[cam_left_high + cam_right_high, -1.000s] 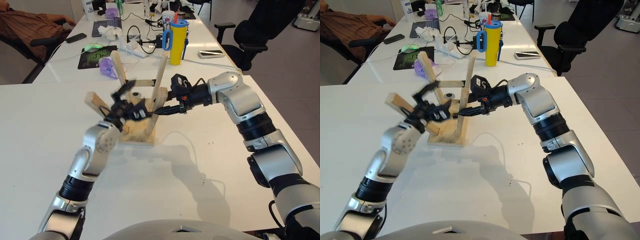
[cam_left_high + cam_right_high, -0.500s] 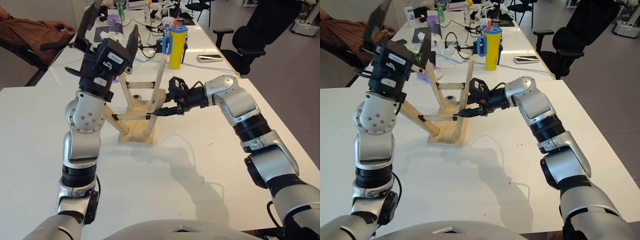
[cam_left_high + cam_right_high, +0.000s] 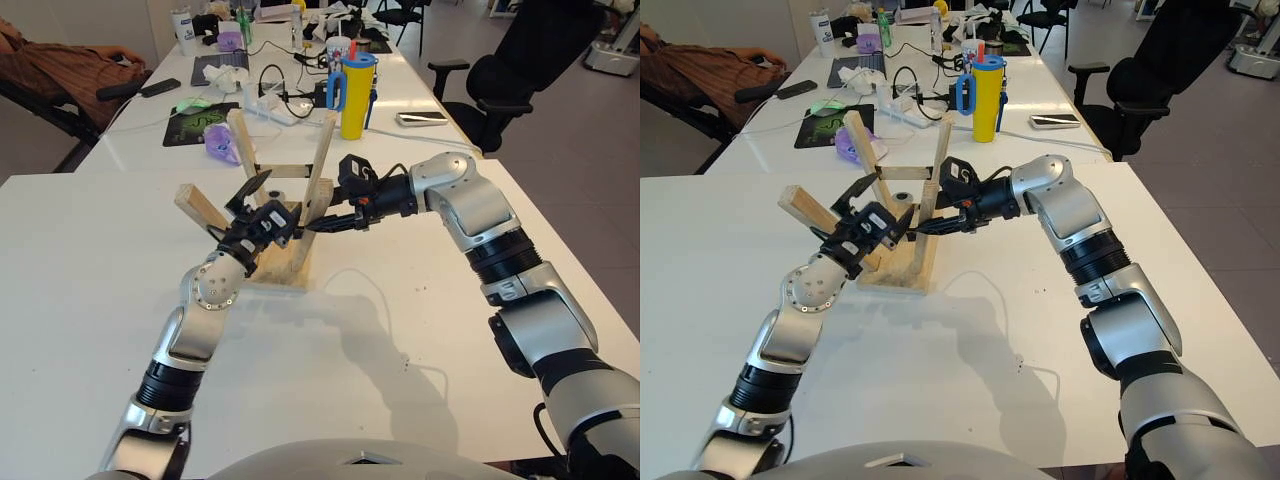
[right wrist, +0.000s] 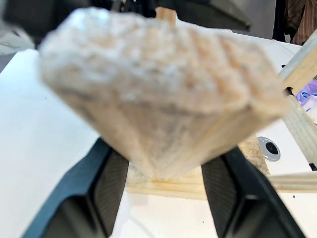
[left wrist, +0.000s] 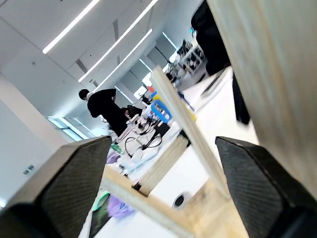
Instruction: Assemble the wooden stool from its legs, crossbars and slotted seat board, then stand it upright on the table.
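A pale wooden stool stands upside down near the middle of the white table, its slotted seat board flat on the tabletop and its legs pointing up. A thin crossbar joins the two far legs. One leg at the near left leans outward to the left. The left hand sits among the near legs with its fingers spread apart, covering the joint behind it. The right hand comes in from the right, and its fingers are clamped on the near right leg close to its upper end. On the next table beyond stand a tall yellow tumbler with a blue handle, a black mat with a green pattern, a small purple object, a flat phone and loose white cables. A black office chair stands far right
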You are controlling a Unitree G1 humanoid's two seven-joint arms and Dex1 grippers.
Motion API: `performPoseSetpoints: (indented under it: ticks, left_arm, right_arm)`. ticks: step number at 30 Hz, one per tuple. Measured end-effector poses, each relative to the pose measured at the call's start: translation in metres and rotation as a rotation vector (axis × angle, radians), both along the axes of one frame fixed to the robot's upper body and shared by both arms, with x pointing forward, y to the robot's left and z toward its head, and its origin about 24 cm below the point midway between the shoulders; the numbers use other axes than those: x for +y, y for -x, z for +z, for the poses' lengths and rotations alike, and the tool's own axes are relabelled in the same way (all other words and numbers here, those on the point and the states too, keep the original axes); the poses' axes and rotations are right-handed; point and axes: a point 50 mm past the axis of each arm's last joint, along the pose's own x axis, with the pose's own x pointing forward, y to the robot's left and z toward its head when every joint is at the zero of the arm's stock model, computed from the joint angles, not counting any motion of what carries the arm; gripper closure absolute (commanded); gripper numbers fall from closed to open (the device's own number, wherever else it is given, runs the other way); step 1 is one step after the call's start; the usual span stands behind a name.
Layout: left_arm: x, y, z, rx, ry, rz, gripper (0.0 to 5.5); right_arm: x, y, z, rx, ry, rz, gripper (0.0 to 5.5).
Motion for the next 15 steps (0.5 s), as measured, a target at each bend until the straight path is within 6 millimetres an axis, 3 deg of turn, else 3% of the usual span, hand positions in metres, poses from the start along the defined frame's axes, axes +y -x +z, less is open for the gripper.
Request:
performPoseSetpoints:
  ticks: [3,5,7,11,15]
  left_arm:
    - [0.003,0.005,0.011,0.053,0.225,-0.126,1.57]
    - [0.013,0.013,0.007,0.156,0.33,-0.234,1.57]
    - [0.027,0.022,-0.005,0.301,0.388,-0.332,1.57]
    - [0.051,0.062,-0.04,0.743,0.439,-0.604,1.57]
    - [0.053,0.075,-0.059,0.895,0.459,-0.673,1.57]
  right_arm:
    - [0.0,0.001,0.003,-0.004,-0.017,0.01,3.44]
    - [0.001,0.001,0.004,-0.005,-0.027,0.014,3.44]
    - [0.001,0.002,0.005,-0.013,-0.031,0.019,3.44]
    - [-0.003,0.003,-0.001,-0.005,-0.043,-0.001,3.44]
    - [-0.006,0.003,-0.003,-0.011,-0.066,-0.022,3.44]
